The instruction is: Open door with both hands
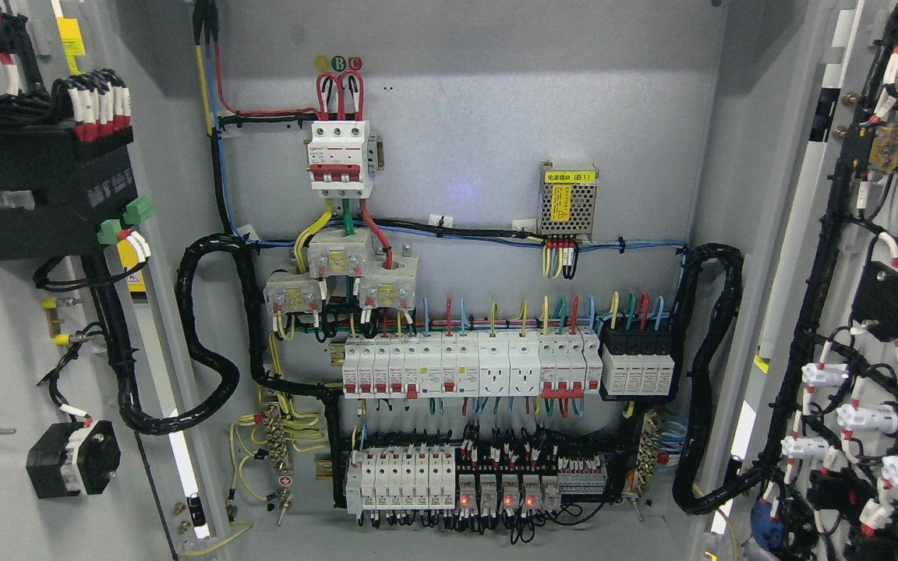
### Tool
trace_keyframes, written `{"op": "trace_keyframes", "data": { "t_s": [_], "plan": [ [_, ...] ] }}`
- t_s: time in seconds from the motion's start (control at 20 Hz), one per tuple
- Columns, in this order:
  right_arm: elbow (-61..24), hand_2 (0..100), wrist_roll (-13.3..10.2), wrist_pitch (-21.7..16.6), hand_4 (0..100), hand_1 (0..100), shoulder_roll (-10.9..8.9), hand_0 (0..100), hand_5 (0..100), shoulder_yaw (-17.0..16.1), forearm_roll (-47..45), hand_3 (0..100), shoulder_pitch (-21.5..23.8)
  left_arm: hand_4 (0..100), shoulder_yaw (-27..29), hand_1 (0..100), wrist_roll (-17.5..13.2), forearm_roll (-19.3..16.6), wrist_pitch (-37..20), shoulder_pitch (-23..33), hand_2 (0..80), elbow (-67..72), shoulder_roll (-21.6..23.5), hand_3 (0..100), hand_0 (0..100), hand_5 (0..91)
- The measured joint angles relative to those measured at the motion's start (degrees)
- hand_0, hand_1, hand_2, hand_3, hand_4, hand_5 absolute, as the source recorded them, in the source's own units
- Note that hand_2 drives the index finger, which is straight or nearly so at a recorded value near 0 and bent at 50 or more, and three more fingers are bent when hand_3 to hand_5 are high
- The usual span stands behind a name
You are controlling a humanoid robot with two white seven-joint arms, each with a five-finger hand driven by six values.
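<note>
A grey electrical cabinet stands in front of me with both doors swung wide open. The left door [5, 327] shows its inner face at the picture's left, carrying a black module and wired parts. The right door [870, 312] shows its inner face at the right, covered with black cable looms and white connectors. The cabinet's back panel [464, 117] is fully exposed, with a main breaker [340, 156] at the top and rows of white breakers [464, 366] below. Neither of my hands nor arms shows in the head view.
A small power supply [567, 199] with a yellow label sits at the upper right of the panel. Thick black cable conduits [207, 335] loop from each door hinge side into the cabinet. Relays with red lights [496, 495] line the bottom row.
</note>
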Motion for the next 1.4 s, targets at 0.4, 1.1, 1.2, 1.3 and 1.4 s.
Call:
{"op": "trace_keyframes", "data": {
  "t_s": [0.4, 1.1, 1.2, 1.3, 1.4],
  "plan": [
    [0.51, 4, -0.13, 0.09, 0, 50, 0.06, 0, 0, -3.61, -3.72, 0, 0.83, 0, 4.36, 56, -4.86, 6.27, 4.72, -0.5, 0.0, 1.83, 2.27, 0, 12, 0.0],
    [1.5, 4, 0.24, -0.14, 0, 50, 0.21, 0, 0, -8.67, -9.42, 0, 3.34, 0, 10.79, 56, -11.44, 19.0, 10.31, -2.66, 0.0, 9.9, 11.61, 0, 12, 0.0],
    [1.53, 4, 0.26, -0.21, 0, 50, 0.26, 0, 0, -9.45, -9.87, 0, 3.45, 0, 11.37, 56, -11.76, 19.96, 10.41, -2.74, 0.0, 10.93, 12.65, 0, 12, 0.0],
    [1.6, 4, 0.26, -0.21, 0, 50, 0.27, 0, 0, -10.17, -10.83, 0, 3.51, 0, 11.9, 56, -11.97, 20.66, 10.44, -2.8, 0.0, 11.86, 13.56, 0, 12, 0.0],
    [1.67, 4, 0.27, -0.22, 0, 50, 0.28, 0, 0, -10.8, -11.68, 0, 3.57, 0, 12.32, 56, -12.13, 21.16, 10.48, -2.91, 0.0, 12.74, 14.33, 0, 12, 0.0]
  ]
}}
